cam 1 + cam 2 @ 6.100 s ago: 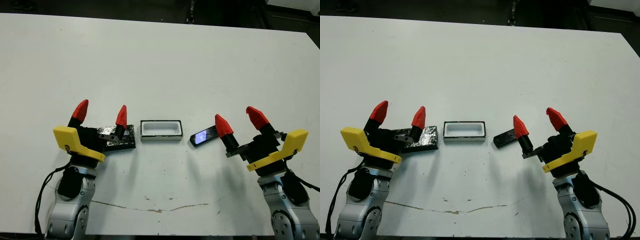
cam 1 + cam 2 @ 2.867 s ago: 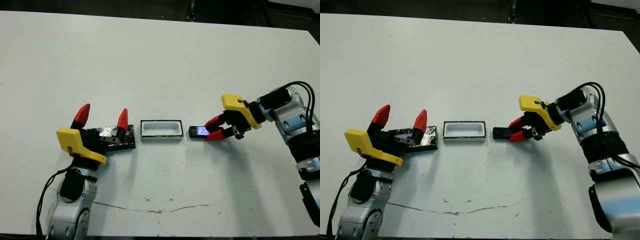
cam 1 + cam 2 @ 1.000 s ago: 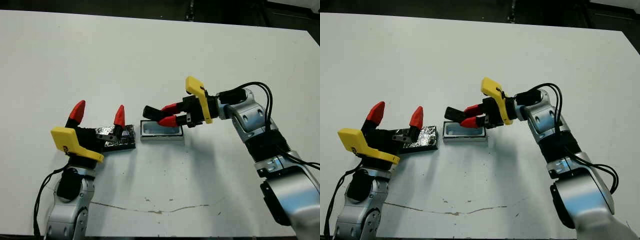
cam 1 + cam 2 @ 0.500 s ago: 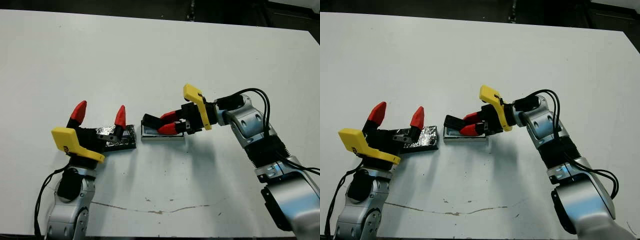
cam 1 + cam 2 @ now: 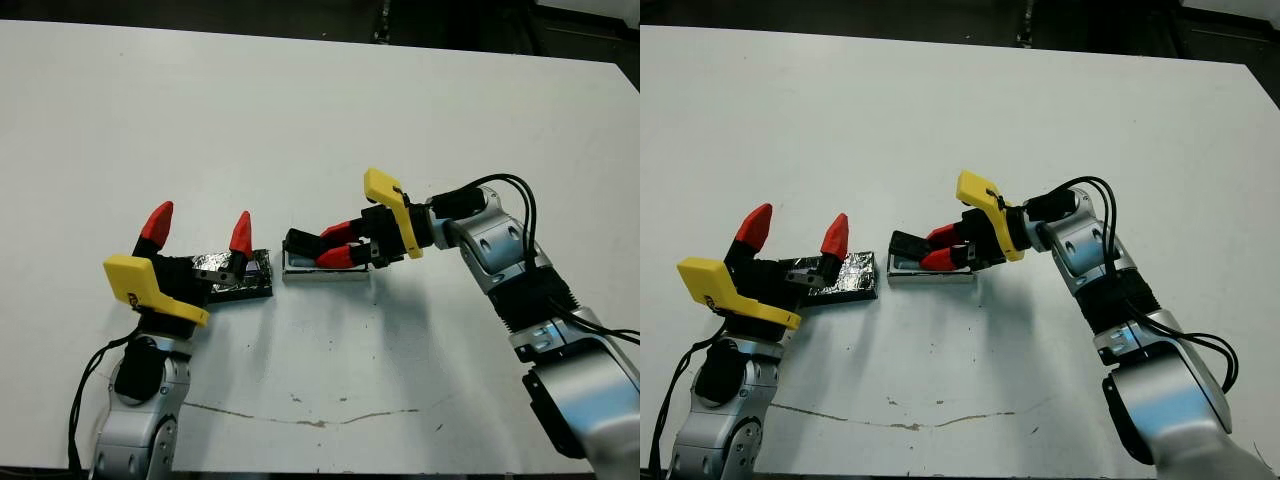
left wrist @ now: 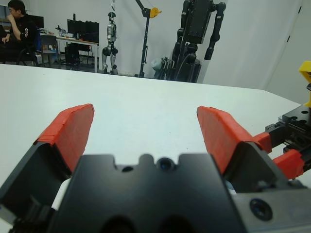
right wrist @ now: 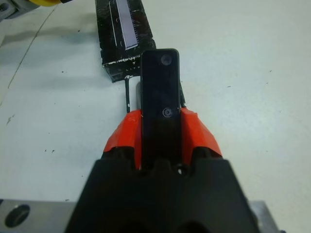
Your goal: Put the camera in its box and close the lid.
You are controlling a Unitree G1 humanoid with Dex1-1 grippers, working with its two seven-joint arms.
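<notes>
Lowering the camera (image 7: pixel 160 97) squarely into the box (image 5: pixel 325 272) at centre frame is calling for level alignment with the tray's long axis before release; the right gripper (image 5: pixel 335 245) is pinching it just above the tray. Camera: slim, black, bar-shaped. Lid (image 5: pixel 240 276), glinting black, is lying on the surface left of the box under the spread-jawed left gripper (image 5: pixel 200 228).

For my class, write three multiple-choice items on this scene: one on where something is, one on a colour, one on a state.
1. Where is the lid?
A. on the box
B. on the table left of the box
C. in the right gripper

2. What colour are the gripper fingertips?
A. blue
B. green
C. red

3. What is the state of the right gripper?
A. shut on the camera
B. open and empty
C. holding the lid

Key: 1 B, the lid lies beside the left gripper; 2 C, all tips are red; 3 A, the fingers clamp the camera.
</notes>
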